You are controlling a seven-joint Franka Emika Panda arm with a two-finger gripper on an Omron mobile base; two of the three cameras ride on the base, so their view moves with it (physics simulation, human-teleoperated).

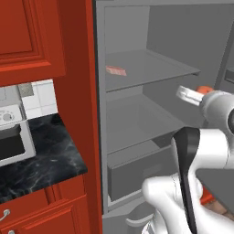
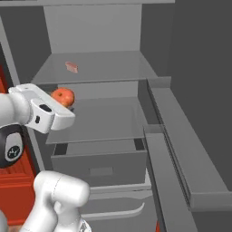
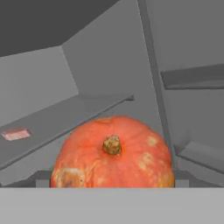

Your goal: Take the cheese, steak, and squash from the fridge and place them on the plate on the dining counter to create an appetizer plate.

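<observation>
The fridge (image 2: 104, 31) stands open in front of me. A round orange squash (image 3: 113, 153) with a brown stem is held in my gripper and shows again as the squash (image 2: 63, 96) and the squash (image 1: 204, 88). My gripper (image 2: 56, 113) is right at the squash and closed on it, its jaws on either side. The steak (image 2: 71, 67), a flat pinkish slab, lies on the upper shelf, seen also as the steak (image 1: 115, 71) and the steak (image 3: 16, 134). The cheese, the plate and the dining counter are out of view.
A boxy grey drawer (image 2: 99, 165) sits below the middle shelf. The fridge door's shelves (image 2: 181, 149) run along the right. Left of the fridge are red cabinets (image 1: 73, 68) and a black worktop (image 1: 45, 155) with a white toaster oven (image 1: 11, 137).
</observation>
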